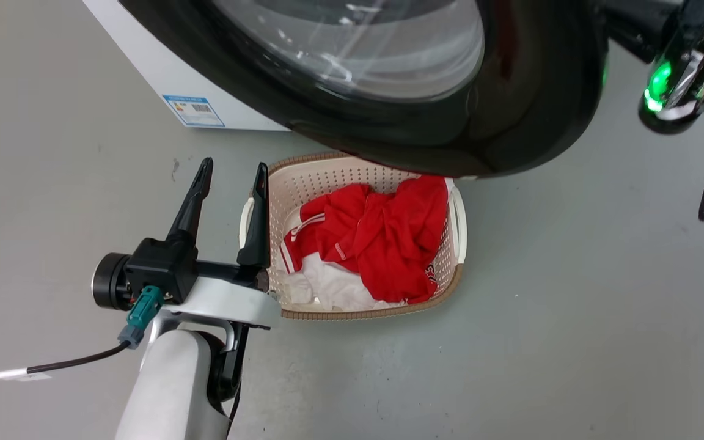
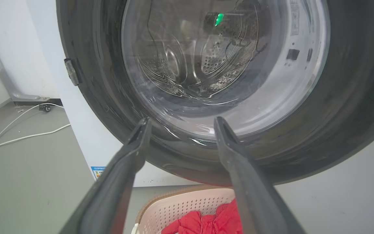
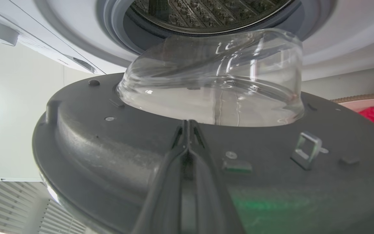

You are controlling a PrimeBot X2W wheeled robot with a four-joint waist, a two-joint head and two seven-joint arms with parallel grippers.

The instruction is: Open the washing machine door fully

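Above the laundry basket (image 1: pixel 358 315) of red clothing, the washing machine door (image 1: pixel 529 104) stands swung out from the washing machine (image 1: pixel 156 73). Left claw (image 1: pixel 233 165) gapes empty beside the basket. Right claw (image 3: pixel 189 125), fingers together, points at the door's grey inner face.

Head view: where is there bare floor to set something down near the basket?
Bare grey floor lies right of the laundry basket, and left of the left gripper before the washing machine. Crowded: the basket holds red clothes, the washing machine door overhangs its far end, the left gripper flanks its left rim.
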